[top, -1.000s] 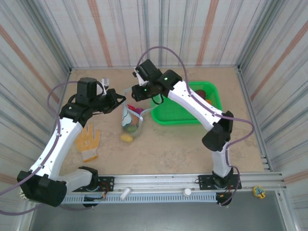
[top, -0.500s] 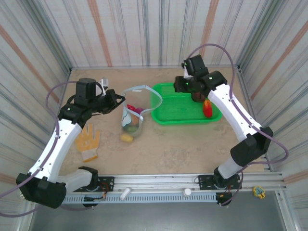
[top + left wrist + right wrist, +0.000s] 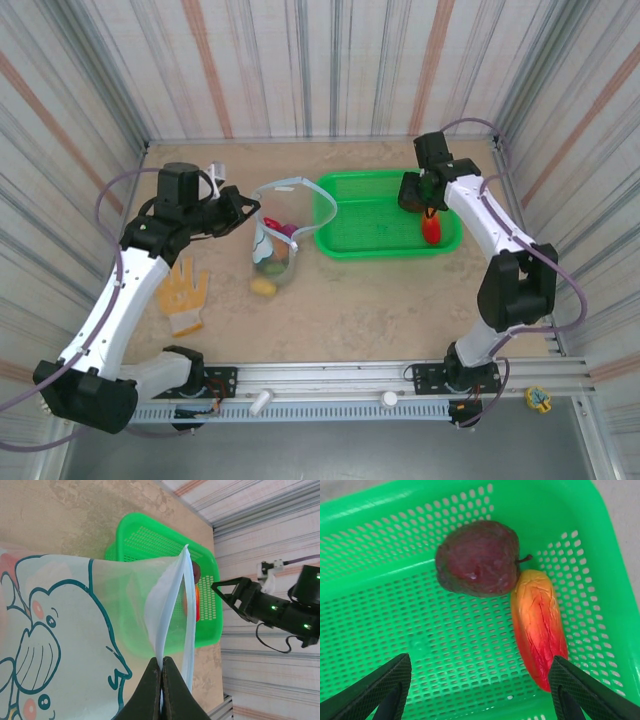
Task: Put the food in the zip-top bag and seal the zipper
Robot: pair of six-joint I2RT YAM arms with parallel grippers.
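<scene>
Sandy tabletop lay under two bent arms, the left gripper reaching right and pinched on the zip-top bag at its zipper, the right gripper spread wide, pointing down over the far-right green basket — dark apple and red-orange fruit inside.

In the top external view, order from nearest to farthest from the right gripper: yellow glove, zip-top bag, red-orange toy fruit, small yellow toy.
From the right gripper:
1. red-orange toy fruit, in the green basket, right beside it.
2. zip-top bag, mid-table.
3. small yellow toy, by the bag's base.
4. yellow glove, far left.
</scene>
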